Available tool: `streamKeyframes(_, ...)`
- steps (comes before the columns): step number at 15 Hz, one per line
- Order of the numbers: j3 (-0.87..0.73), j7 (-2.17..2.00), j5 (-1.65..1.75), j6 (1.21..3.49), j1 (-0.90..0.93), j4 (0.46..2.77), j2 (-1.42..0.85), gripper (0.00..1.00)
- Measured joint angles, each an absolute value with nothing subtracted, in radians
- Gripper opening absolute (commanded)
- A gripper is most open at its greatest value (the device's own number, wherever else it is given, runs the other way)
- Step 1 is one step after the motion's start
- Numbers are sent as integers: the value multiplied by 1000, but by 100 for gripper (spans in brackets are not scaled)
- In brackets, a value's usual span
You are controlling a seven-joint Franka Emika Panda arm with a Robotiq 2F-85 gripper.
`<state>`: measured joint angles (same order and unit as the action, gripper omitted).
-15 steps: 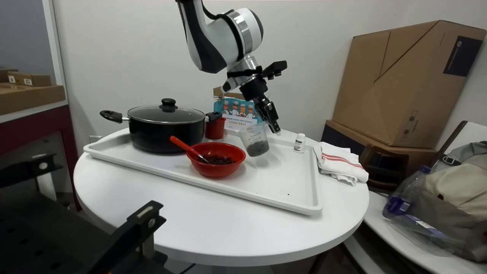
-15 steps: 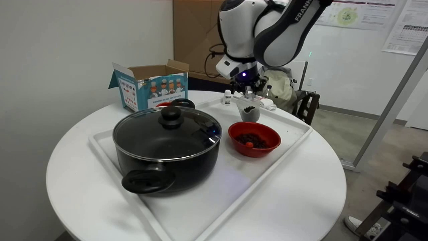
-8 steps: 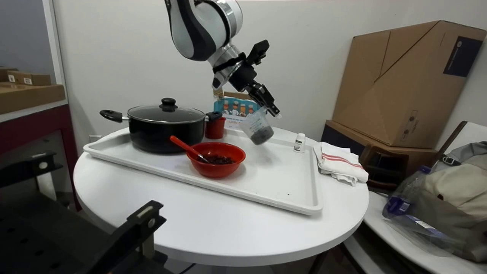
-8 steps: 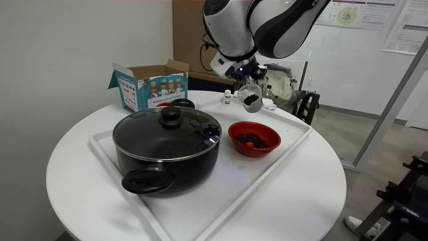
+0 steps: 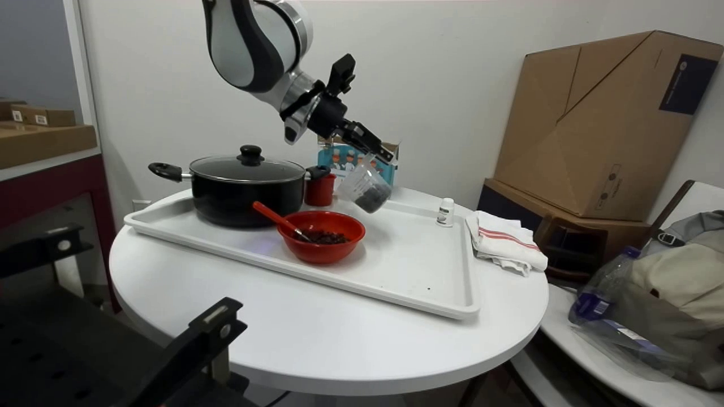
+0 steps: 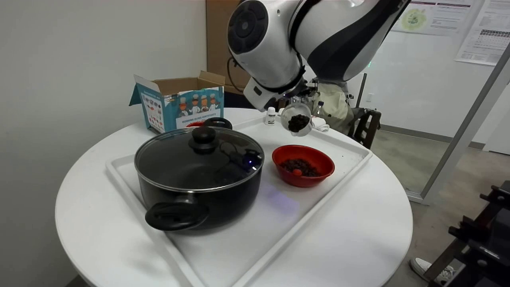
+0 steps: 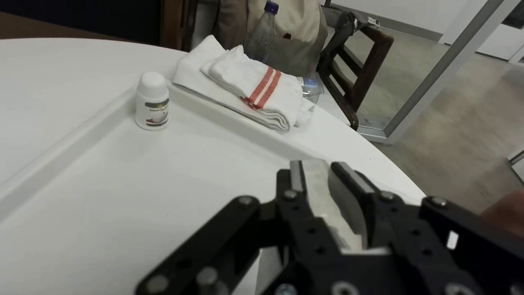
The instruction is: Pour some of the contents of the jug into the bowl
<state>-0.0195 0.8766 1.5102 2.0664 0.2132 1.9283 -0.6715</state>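
The clear jug hangs tilted in the air, its mouth leaning towards the bowl side. Dark contents lie gathered low inside it. My gripper is shut on the jug's pale handle, which shows between the two fingers in the wrist view. The red bowl rests on the tray, with dark bits in it and a red utensil leaning over its rim. In an exterior view the jug is above and behind the bowl, apart from it. The jug's body is hidden in the wrist view.
A black lidded pot stands beside the bowl on the white tray. Behind are a red cup and a blue printed box. A small white bottle and a folded towel sit past the jug.
The jug has risen, swung towards the bowl and pot side, and tipped further over. Its contents have slid along inside it. The bowl has not moved.
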Motion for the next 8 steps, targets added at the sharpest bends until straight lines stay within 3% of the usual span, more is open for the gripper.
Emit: streamKeyframes(8, 43, 661, 1723, 1894, 214, 2022, -660, 6)
